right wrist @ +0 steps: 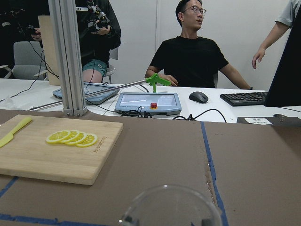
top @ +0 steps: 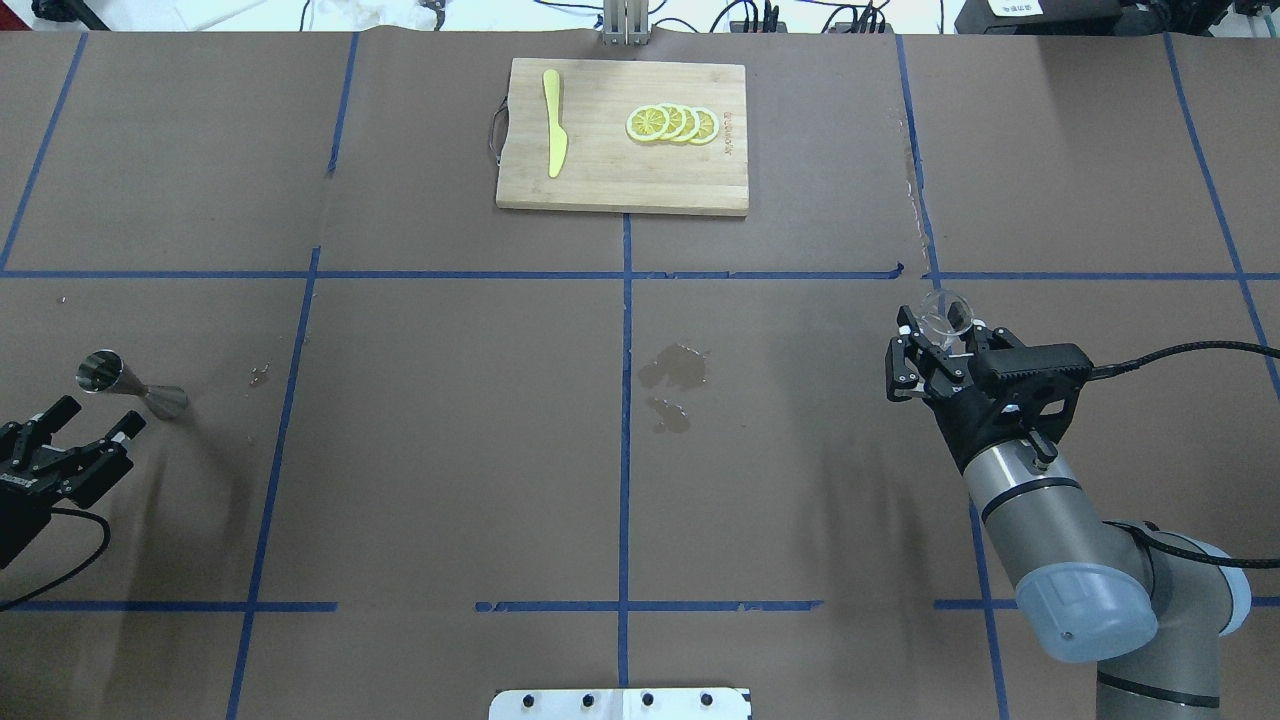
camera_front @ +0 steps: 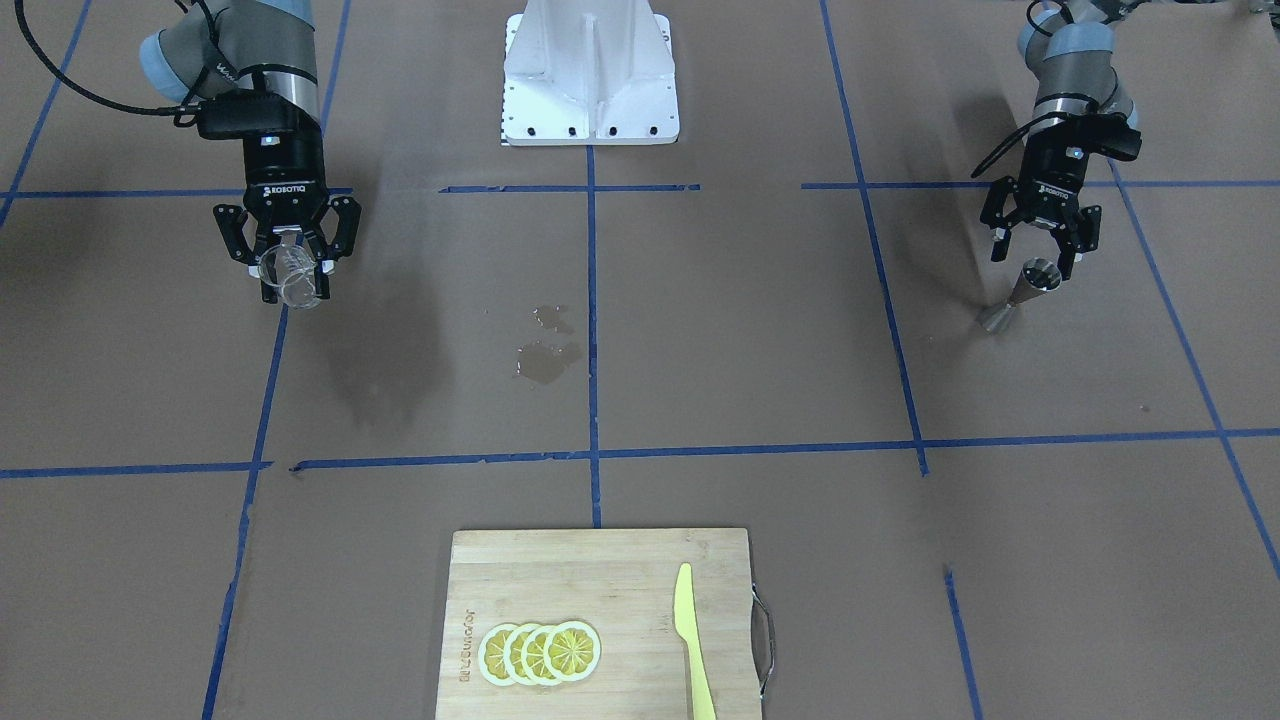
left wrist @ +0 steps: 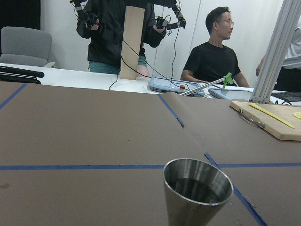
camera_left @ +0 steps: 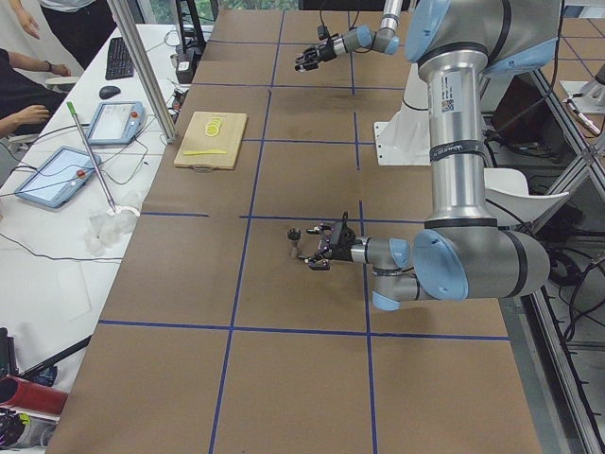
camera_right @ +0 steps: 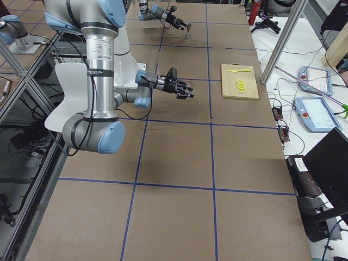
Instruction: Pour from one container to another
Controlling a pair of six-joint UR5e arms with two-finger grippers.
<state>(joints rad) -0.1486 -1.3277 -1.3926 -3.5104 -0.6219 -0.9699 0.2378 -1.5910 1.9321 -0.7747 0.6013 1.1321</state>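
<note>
Cutting board (camera_front: 620,590), lemon slices (camera_front: 540,653), knife (camera_front: 690,640); spill (camera_front: 545,360) between cup (camera_front: 292,275), jigger (camera_front: 1020,293).

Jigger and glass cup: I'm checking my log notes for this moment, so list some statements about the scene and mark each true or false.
1. The right claw grips the glass cup. True.
2. The left claw is shut on the jigger. False: it is open, and the jigger stands ungripped on the table.
3. Lemon slices lie on the cutting board. True.
4. The yellow knife lies off the board. False: it lies on it.
5. The table is dry. False: wet patches mark its centre.
</note>
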